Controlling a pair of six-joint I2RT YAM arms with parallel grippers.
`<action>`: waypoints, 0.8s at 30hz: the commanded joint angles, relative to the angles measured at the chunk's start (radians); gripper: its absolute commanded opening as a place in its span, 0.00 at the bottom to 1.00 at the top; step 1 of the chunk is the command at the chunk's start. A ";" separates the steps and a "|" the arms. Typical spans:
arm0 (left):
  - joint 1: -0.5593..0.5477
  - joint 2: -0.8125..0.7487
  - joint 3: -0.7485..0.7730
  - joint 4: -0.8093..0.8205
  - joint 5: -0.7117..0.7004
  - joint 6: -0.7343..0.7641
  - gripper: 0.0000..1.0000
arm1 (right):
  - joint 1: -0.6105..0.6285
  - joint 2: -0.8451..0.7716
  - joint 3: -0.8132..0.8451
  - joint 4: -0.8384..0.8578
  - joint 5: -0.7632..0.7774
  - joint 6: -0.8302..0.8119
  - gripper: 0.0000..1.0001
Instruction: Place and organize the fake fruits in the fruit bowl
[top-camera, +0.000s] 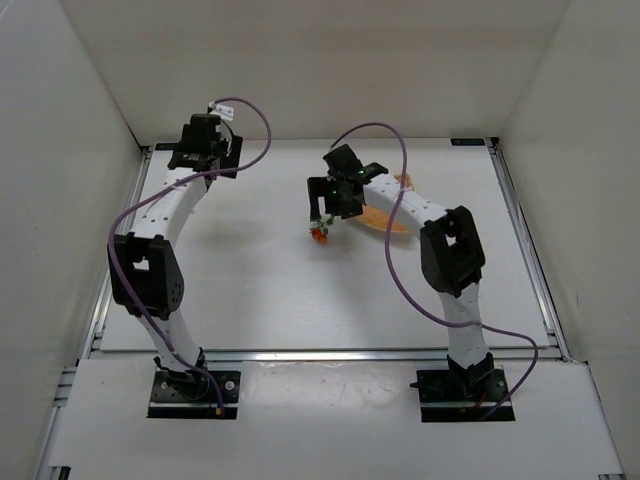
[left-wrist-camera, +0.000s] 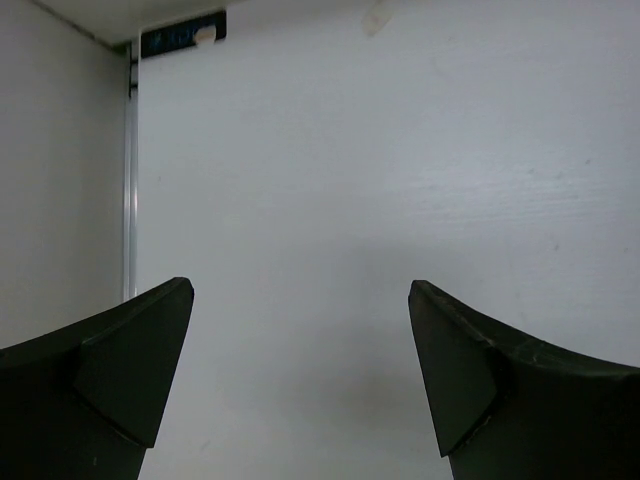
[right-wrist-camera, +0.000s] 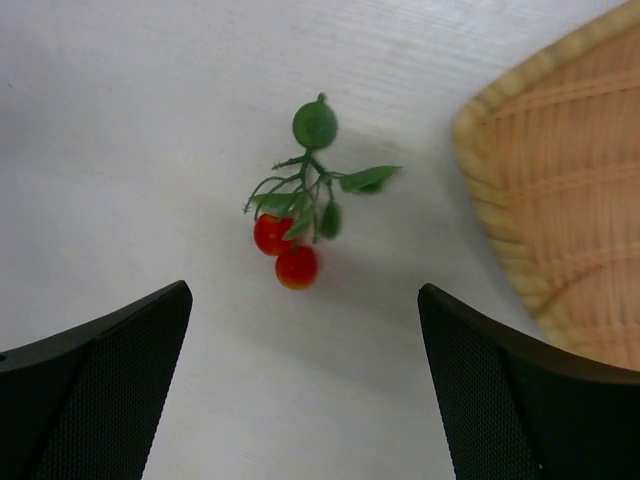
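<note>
Right gripper (right-wrist-camera: 305, 300): jaws wide apart, nothing clamped. The berry cluster (right-wrist-camera: 297, 240) lies on the table (right-wrist-camera: 120, 120) in the gap, centre of the right wrist frame, touching neither finger. Green leaves and stem cap point to the top of the frame, the two red-orange berries toward the jaws. It looks like a pre-grasp line-up: fingers straddle the cluster so a straight drop and close would catch the berries or the stem.

Fruit bowl (right-wrist-camera: 560, 180): woven rim fills the right edge of that frame, just beside the cluster but not touching it. My read is a short carry to the right once it's gripped. Cluster is small and leafy, so it could slip or snag on a finger.

In the top view the right arm reaches forward and bends left at the elbow, wrist pitched down over the cluster, centre of frame. It covers much of the bowl.

Left gripper (left-wrist-camera: 300, 288): jaws also fully apart, empty, only bare table between them. That arm is stretched to the upper left of the top view, well apart from the fruit and bowl, parked out of the way by the look of it.

Cherry: it's the berry cluster under the right gripper.
</note>
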 joint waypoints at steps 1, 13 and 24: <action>0.014 -0.085 -0.082 -0.044 -0.005 -0.046 1.00 | 0.003 0.063 0.104 -0.072 -0.047 0.079 0.96; 0.078 -0.108 -0.177 -0.063 0.034 -0.115 1.00 | 0.053 0.234 0.150 -0.146 -0.033 0.125 0.86; 0.078 -0.090 -0.134 -0.082 0.034 -0.115 1.00 | 0.062 0.234 0.150 -0.146 -0.045 0.125 0.23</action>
